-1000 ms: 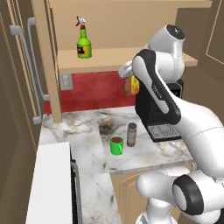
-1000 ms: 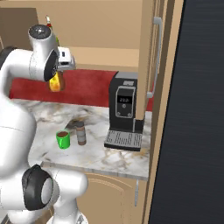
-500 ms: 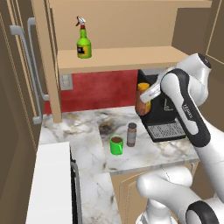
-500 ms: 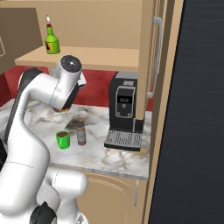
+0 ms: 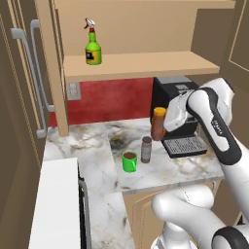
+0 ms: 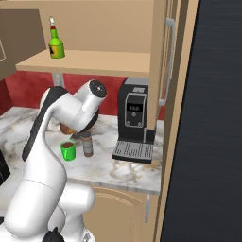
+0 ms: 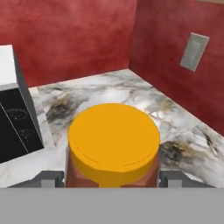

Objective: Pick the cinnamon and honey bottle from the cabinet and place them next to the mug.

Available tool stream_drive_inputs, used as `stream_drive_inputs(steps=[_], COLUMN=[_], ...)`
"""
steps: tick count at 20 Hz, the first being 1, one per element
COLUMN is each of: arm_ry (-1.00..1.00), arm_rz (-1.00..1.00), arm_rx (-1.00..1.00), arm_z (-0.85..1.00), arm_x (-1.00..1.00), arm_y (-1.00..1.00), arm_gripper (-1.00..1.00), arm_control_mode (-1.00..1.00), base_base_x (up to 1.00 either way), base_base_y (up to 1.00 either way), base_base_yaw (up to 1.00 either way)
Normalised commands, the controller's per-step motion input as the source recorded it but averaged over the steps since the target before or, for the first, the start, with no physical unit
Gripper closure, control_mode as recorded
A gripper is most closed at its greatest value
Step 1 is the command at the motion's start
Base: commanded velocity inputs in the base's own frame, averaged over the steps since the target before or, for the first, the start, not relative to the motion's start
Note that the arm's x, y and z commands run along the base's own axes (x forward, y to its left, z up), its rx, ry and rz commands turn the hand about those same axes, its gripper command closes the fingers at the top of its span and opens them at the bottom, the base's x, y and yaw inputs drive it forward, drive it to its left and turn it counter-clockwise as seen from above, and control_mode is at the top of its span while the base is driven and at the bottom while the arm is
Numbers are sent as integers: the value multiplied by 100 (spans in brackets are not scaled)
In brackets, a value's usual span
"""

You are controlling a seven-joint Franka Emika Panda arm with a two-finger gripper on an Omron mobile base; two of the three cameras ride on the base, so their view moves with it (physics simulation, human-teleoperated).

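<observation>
While the amber-orange honey bottle with yellow-orange cap (image 5: 158, 124) hangs clamped in your two-finger gripper (image 7: 113, 178) above the marble counter (image 5: 92, 146), the grey-brown cinnamon shaker (image 5: 146, 149) already stands beside the bright green mug (image 5: 129, 161), so only the bottle's set-down remains.

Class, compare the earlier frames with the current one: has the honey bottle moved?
Yes. Held in the gripper, the honey bottle has come down from the cabinet shelf level to just above the counter, behind the cinnamon.
</observation>
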Motion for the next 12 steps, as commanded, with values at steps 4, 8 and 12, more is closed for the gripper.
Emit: stream_drive_inputs(steps=[4,8,12], arm_ry=[-1,-2,-6], arm_rz=[16,12,9], arm_rx=[0,0,0], arm_z=[-63,-58,-38], arm_x=[23,20,14], arm_y=[-1,-11,-29], arm_gripper=[100,100,100], arm_control_mode=[-100,-100,-100], base_base_x=[0,0,0], base_base_y=[0,0,0], base_base_yaw=[0,0,0])
